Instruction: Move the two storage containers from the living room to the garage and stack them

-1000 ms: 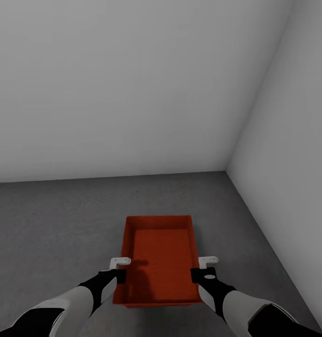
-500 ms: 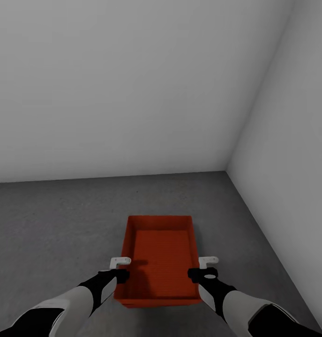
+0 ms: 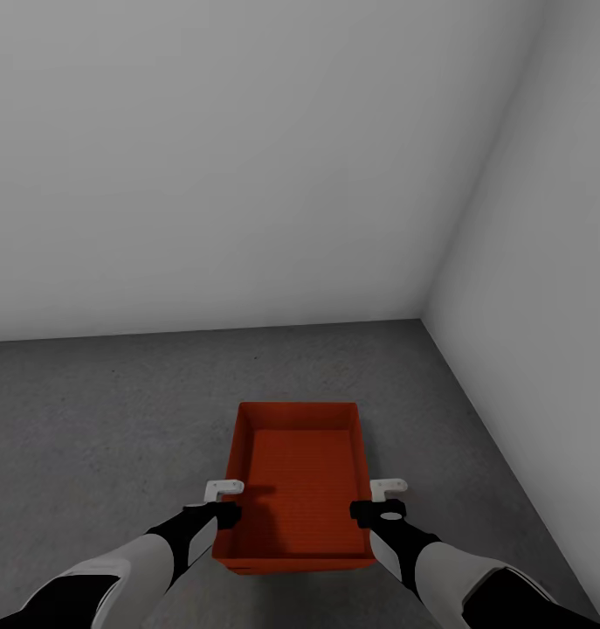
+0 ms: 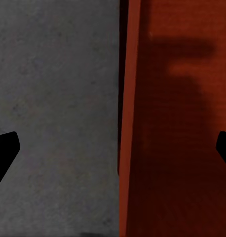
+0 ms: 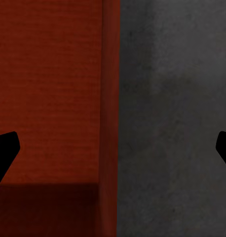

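On the concrete floor (image 3: 107, 419) near the white walls' corner sits your orange-red storage container (image 3: 297, 472). Your left end effector (image 3: 223, 514) and right end effector (image 3: 373, 511) each straddle a long side wall, fingers spread wide, clamping nothing.

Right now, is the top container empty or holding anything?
Empty. The head view shows the top container's bare flat bottom, crossed only by a shadow; both wrist views show plain orange-red inside.
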You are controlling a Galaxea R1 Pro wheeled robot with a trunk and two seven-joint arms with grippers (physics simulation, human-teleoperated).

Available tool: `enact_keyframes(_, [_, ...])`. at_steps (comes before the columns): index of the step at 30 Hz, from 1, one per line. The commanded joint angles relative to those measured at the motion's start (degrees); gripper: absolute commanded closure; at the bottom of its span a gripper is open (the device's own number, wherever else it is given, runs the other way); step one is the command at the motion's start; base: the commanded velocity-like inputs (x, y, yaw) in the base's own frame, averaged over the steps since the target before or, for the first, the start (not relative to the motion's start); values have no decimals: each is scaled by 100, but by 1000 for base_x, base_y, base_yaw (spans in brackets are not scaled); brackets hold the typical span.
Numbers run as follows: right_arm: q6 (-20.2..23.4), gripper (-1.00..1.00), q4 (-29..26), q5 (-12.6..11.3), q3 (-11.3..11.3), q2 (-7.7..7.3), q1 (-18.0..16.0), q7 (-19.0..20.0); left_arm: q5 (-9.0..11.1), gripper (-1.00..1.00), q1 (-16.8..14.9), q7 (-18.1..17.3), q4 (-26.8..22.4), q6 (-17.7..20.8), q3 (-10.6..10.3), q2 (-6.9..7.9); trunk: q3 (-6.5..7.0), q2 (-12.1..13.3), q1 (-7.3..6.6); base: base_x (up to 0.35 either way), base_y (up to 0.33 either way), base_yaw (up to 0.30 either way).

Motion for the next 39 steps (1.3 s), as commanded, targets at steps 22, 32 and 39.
enact_keyframes(22, [-21, -100, 4, -59, 48, 2, -3, -14, 11, -100, -1, 14, -21, 41, 14, -1, 301, 680, -374, 0, 0, 0])
enact_keyframes(32, [-20, -100, 4, -58, 49, 2, -3, -14, 12, -100, -4, 19, -21, 41, 14, -1, 481, 1081, -594, 0, 0, 0])
enact_keyframes(39, [-28, -100, 4, -65, 45, 2, -3, -14, 13, -100, -4, 22, -24, 41, 14, -1, 607, 1362, -747, 0, 0, 0])
